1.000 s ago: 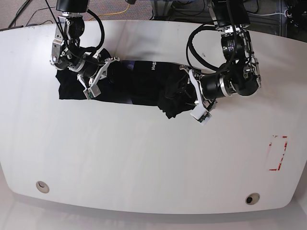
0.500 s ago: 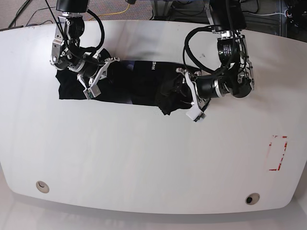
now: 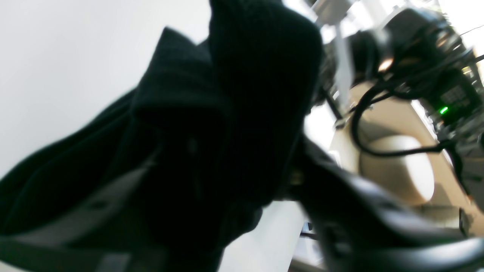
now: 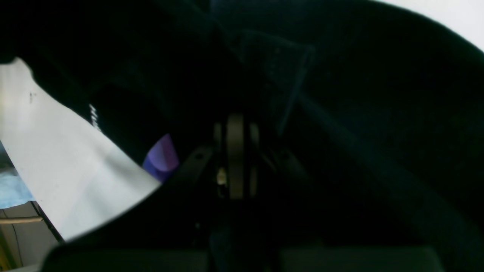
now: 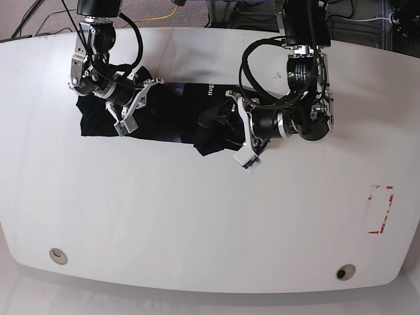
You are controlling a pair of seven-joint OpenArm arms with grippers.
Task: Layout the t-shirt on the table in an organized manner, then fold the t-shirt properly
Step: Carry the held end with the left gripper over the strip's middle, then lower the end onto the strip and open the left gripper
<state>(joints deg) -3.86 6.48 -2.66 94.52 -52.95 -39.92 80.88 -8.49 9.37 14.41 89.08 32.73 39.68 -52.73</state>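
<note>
Currently, the t-shirt [image 5: 167,118] is lying as a bunched black band near the far edge of the surface [image 5: 197,216], toward its far-left corner, with a small white printed label showing near the band's middle. The right claw [image 5: 128,111] is held above the left part of the garment; its jaws are pressed together, and the right wrist view shows dark cloth crowding around them, though whether a fold is actually caught between them cannot be told. The left claw [image 5: 241,134] is sitting at the right end of the band, where cloth is heaped into a lump; dark fabric is filling the left wrist view, and these jaws are partly open, not gripping. The garment appears neither flat nor laid out, so the spreading step is judged incomplete. Several risks apply from this position. If the right claw is pinching more than one layer, pulling outward may drag a doubled fold instead of opening the cloth. If the heaped end is released carelessly, it may collapse onto the body and hide the hem. Cloth snagging on the claw housing may also lift the garment unexpectedly.
</note>
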